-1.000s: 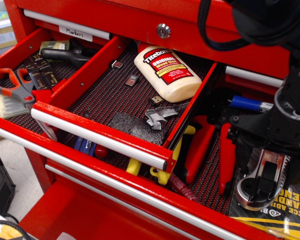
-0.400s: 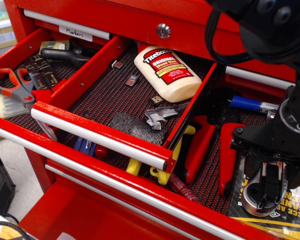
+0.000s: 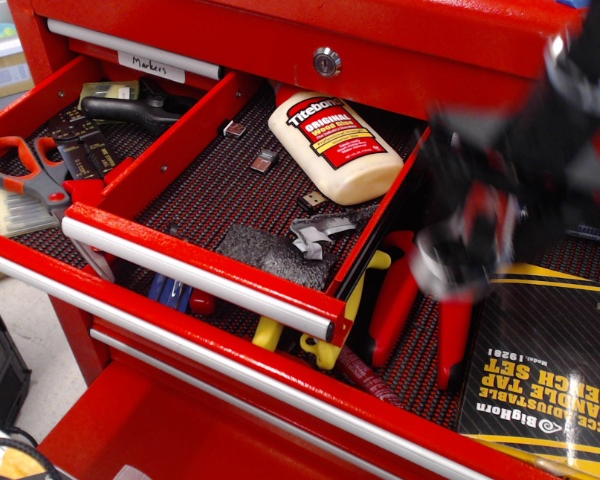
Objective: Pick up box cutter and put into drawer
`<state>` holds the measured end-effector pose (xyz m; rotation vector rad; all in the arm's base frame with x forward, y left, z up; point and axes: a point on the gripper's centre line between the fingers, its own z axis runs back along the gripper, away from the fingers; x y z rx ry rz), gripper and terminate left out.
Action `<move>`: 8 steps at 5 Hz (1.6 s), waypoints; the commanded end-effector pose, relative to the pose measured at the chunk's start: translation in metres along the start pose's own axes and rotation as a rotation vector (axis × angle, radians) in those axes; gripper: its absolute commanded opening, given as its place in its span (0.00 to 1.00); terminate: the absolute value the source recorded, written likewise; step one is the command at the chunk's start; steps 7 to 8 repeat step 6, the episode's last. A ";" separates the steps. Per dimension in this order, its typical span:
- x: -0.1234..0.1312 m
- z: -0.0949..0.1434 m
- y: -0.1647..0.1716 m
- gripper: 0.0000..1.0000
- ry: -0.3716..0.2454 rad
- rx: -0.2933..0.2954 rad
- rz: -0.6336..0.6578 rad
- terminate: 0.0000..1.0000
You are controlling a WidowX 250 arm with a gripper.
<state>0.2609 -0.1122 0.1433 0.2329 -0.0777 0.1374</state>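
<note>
Motion-blurred gripper point(image 3: 477, 228) at right, above the lower drawer point(image 3: 420, 350); finger positions smeared beyond reading, so open or closed cannot be told. Pale rounded blur at the gripper's lower end, probably the knob end of the box cutter point(image 3: 442, 262), over the red-handled pliers point(image 3: 420, 300); contact with the fingers not resolvable. Black-and-yellow wrench-set package point(image 3: 550, 370) flat at lower right, lettering upside down. Upper drawer point(image 3: 195, 265) pulled out, lined with red-black mesh mat; Titebond wood glue bottle point(image 3: 335, 145) lying on its side at the back right corner; small metal bits point(image 3: 264, 160) near centre; crumpled grey scrap point(image 3: 315, 235) toward the front. Orange-handled scissors point(image 3: 30, 175) in the left compartment; keyed lock point(image 3: 327, 62) on the red cabinet face above.
</note>
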 end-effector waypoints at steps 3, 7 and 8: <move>0.021 -0.008 0.107 0.00 -0.056 -0.031 0.120 0.00; 0.025 -0.015 0.101 1.00 -0.057 -0.089 0.142 1.00; 0.025 -0.015 0.101 1.00 -0.057 -0.089 0.142 1.00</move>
